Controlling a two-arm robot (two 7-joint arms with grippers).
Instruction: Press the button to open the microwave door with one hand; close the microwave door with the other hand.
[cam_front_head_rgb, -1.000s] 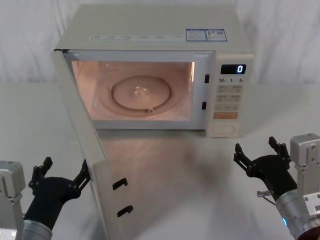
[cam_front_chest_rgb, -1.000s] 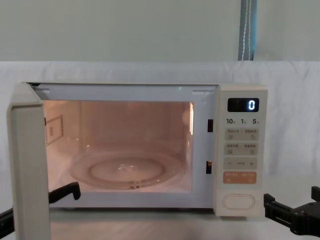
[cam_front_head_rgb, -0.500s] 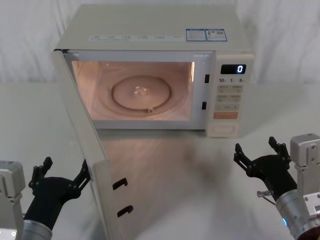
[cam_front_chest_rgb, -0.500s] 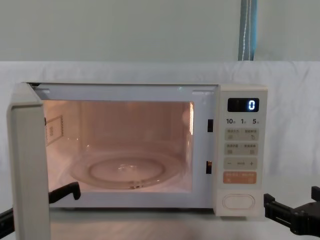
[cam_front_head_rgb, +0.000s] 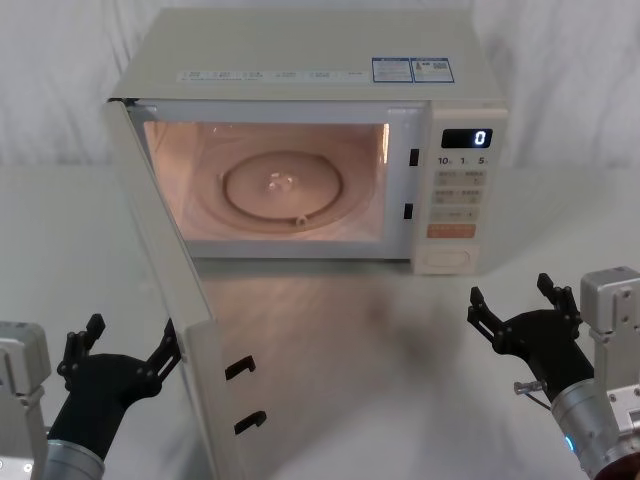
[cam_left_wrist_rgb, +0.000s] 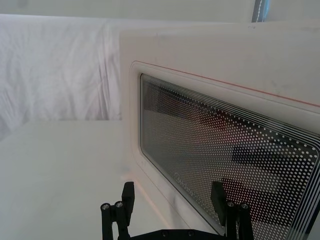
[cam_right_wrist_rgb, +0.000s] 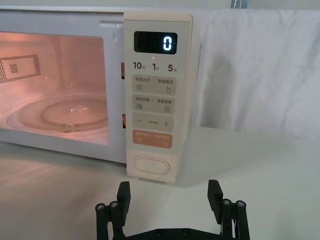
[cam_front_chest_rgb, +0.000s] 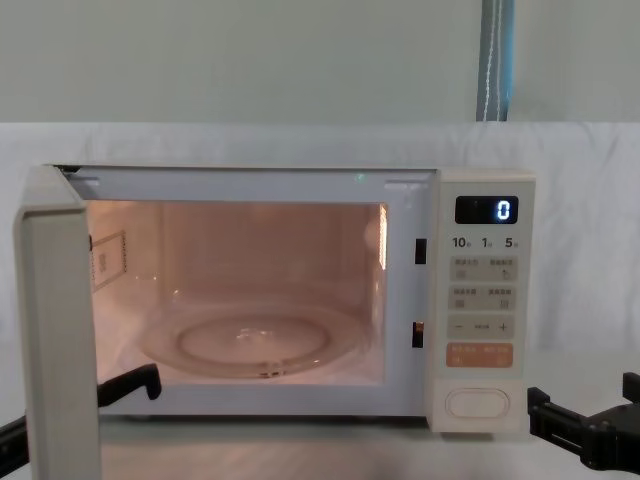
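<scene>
nothing is moving since a second ago. the microwave door (cam_front_head_rgb: 165, 300) is standing swung open at near left, my left claw (cam_front_head_rgb: 122, 352) released just beside its outer face. my right claw (cam_front_head_rgb: 520, 305) is hovering released near the button (cam_front_head_rgb: 447, 259). a glass turntable (cam_front_head_rgb: 283, 187) is sitting in the lit cavity.
</scene>
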